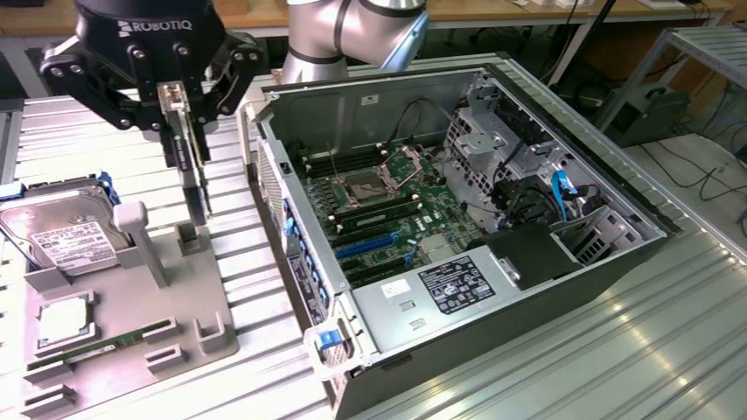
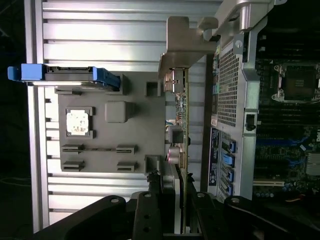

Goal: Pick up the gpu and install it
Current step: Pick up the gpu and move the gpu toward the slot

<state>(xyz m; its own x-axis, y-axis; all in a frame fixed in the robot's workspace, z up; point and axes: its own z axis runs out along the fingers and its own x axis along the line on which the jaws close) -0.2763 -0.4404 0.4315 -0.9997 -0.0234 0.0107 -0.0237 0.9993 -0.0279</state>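
The gpu (image 1: 194, 179) is a thin dark card hanging on edge, upright, over the grey fixture plate (image 1: 175, 297). My gripper (image 1: 181, 109) is shut on its upper end, one black finger on each face. The card's lower end is in the air, clear of the slotted posts (image 1: 187, 236) of the fixture. In the wrist view the gpu (image 2: 183, 125) appears edge-on, with its silver end bracket (image 2: 186, 42) at the far end. There my gripper (image 2: 177, 212) clamps the near end, beside the case's perforated rear wall (image 2: 227, 85).
The open computer case (image 1: 607, 262) lies at the exterior view's right, its motherboard (image 1: 391, 206) and blue slots (image 1: 367, 245) exposed. On the fixture are a silver hard drive (image 1: 65, 236) in a blue caddy, a processor (image 1: 65, 319) and a green memory stick (image 1: 105, 343).
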